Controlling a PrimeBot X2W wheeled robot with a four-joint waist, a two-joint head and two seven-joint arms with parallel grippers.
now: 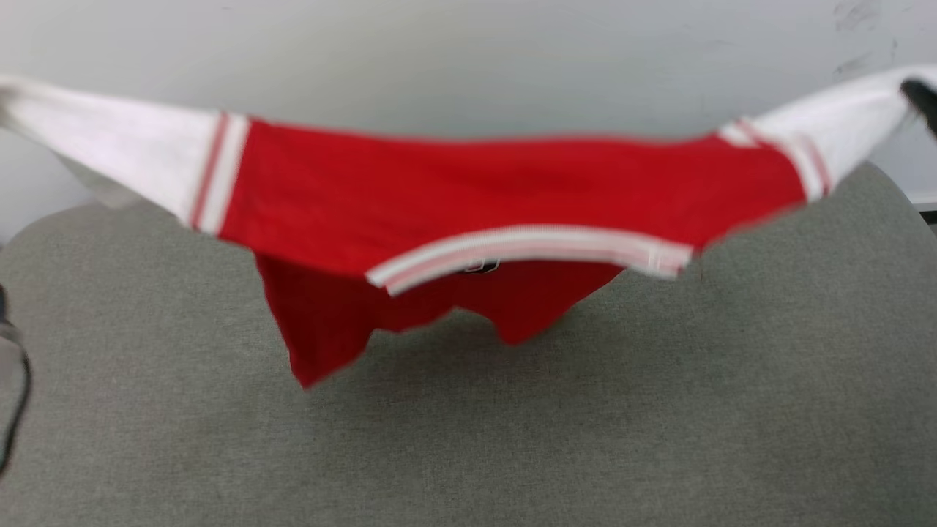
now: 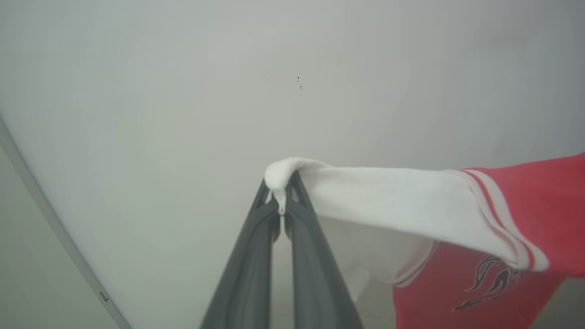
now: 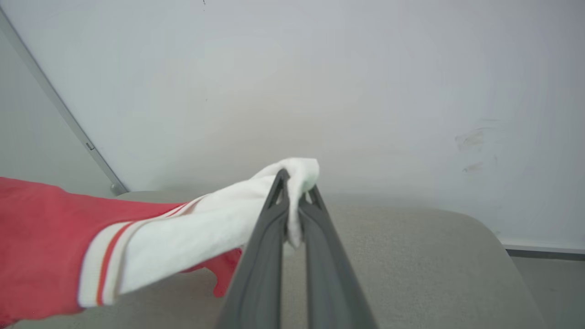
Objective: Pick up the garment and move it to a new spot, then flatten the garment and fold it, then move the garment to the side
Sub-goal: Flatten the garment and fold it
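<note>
The garment (image 1: 468, 190), a red jersey with white sleeves and red-and-white striped trim, hangs stretched wide in the air above the grey surface (image 1: 659, 410). Its striped collar (image 1: 527, 252) faces me and the red hem droops toward the surface. My left gripper (image 2: 281, 189) is shut on the tip of one white sleeve (image 2: 388, 201). My right gripper (image 3: 295, 192) is shut on the tip of the other white sleeve (image 3: 205, 233); its dark tip (image 1: 922, 99) peeks in at the head view's right edge. Black lettering (image 2: 491, 281) shows on the red front.
The grey fabric-covered surface has rounded far corners (image 3: 484, 228) and ends against a pale wall (image 1: 468, 58). A dark cable (image 1: 15, 388) loops at the head view's left edge.
</note>
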